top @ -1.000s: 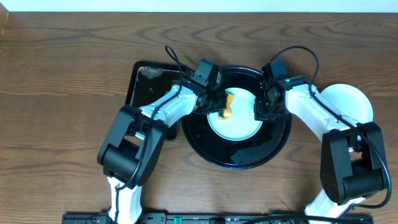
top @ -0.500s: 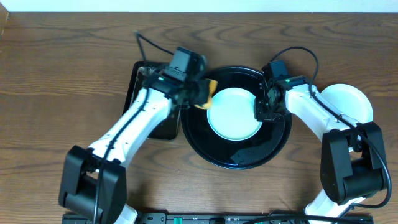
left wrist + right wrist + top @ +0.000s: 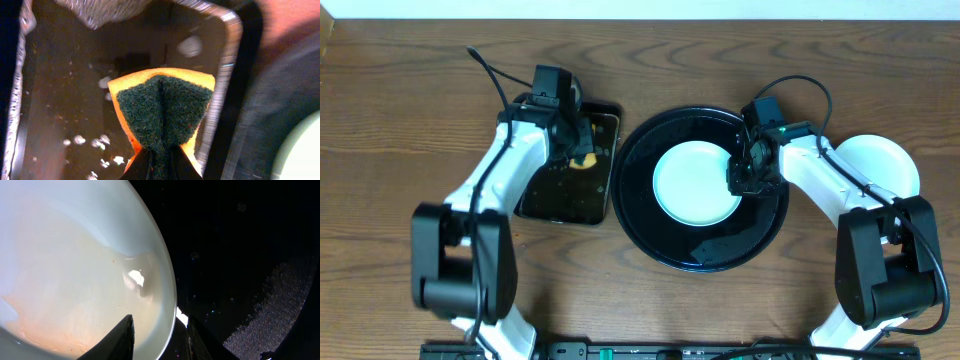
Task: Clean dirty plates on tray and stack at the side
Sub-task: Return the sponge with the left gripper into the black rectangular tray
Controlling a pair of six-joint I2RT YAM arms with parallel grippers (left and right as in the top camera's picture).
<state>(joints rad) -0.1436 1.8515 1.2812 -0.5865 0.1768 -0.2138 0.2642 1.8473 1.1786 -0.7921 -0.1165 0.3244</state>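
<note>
A pale mint-blue plate [image 3: 692, 184] lies in the large round black tray [image 3: 710, 255]. My right gripper [image 3: 740, 176] is partly open around the plate's right rim, one finger inside and one outside, as the right wrist view [image 3: 157, 335] shows. The plate [image 3: 75, 270] looks wet with a faint orange-brown film near its lower left. My left gripper [image 3: 578, 145] is shut on a folded orange sponge with a green scouring face [image 3: 162, 105] and holds it over the rectangular black tray [image 3: 555, 200]. The sponge [image 3: 584, 158] hangs near that tray's right edge.
Pale plates [image 3: 885, 160] sit on the table at the far right, behind my right arm. The rectangular tray [image 3: 60, 100] holds dark water with foam flecks. The round tray's floor [image 3: 240, 255] is wet.
My left gripper has carried the sponge off the plate, leftwards out of the round tray, to above the rectangular tray. The right gripper and the plate have not moved.
</note>
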